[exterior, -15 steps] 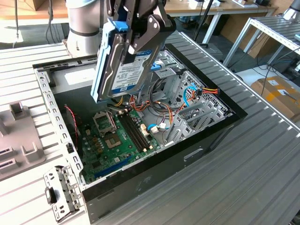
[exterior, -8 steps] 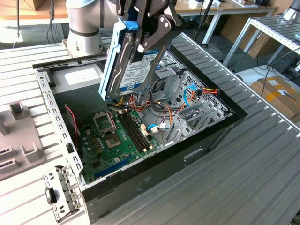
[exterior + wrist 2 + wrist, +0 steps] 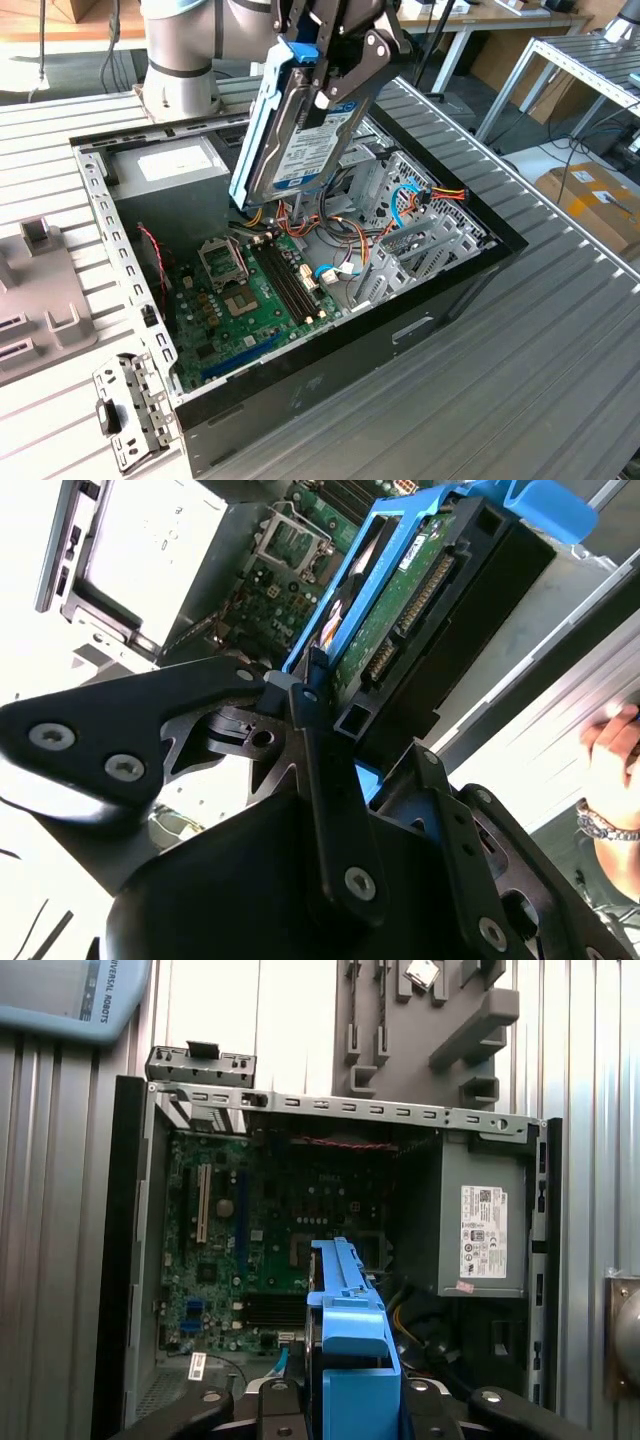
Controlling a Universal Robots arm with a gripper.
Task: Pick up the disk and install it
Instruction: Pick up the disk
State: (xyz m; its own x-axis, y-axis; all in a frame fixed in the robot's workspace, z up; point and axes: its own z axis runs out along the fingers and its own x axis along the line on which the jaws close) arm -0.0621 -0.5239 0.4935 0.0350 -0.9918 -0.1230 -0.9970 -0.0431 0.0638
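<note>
I am holding the disk [image 3: 300, 130] in my gripper [image 3: 335, 80], with the fingers closed tight on it. It is hanging tilted, blue tab end up, above the open computer case [image 3: 330, 375] and clear of the motherboard [image 3: 250, 290]. I am judging the pick-up done and the install step in hand. Seating it is calling, I think, for levelling the drive and lining its blue rails up with the metal drive bay [image 3: 425, 235] without snagging the cables. The case is lying on a ribbed metal table [image 3: 520, 380], with a grey fixture plate [image 3: 40, 290] at the exterior view's left. A person's hand [image 3: 610, 740] is showing in the second wrist view
</note>
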